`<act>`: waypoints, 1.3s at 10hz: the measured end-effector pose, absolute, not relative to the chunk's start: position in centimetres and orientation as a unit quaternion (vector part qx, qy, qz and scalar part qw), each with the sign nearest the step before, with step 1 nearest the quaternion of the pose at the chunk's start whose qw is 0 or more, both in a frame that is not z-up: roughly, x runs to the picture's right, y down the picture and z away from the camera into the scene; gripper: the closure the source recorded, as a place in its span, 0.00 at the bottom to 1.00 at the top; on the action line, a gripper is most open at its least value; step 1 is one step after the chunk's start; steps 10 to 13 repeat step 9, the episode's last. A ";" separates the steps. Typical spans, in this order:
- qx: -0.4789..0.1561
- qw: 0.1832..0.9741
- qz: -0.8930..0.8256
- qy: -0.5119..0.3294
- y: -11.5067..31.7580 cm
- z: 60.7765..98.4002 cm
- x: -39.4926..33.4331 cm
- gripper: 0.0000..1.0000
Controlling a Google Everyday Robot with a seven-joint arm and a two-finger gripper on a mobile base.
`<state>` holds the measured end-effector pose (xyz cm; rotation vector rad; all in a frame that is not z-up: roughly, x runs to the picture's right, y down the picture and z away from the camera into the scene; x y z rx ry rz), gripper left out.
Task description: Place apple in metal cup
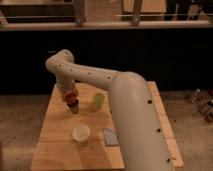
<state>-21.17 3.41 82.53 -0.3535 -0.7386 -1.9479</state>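
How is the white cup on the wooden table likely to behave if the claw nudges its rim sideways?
The white cup looks thin and empty, so it is probably light and would slide or tip easily. It stands upright on the smooth wooden table with nothing touching it, so nothing would stop it. The claw is further back, by the apple.
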 end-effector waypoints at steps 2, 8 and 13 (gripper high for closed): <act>-0.148 0.494 -0.802 -0.303 3.3 82.5 -21.1 0.20; -0.141 0.500 -0.803 -0.292 2.6 82.0 -21.4 0.20; -0.138 0.501 -0.804 -0.288 2.2 82.0 -21.5 0.20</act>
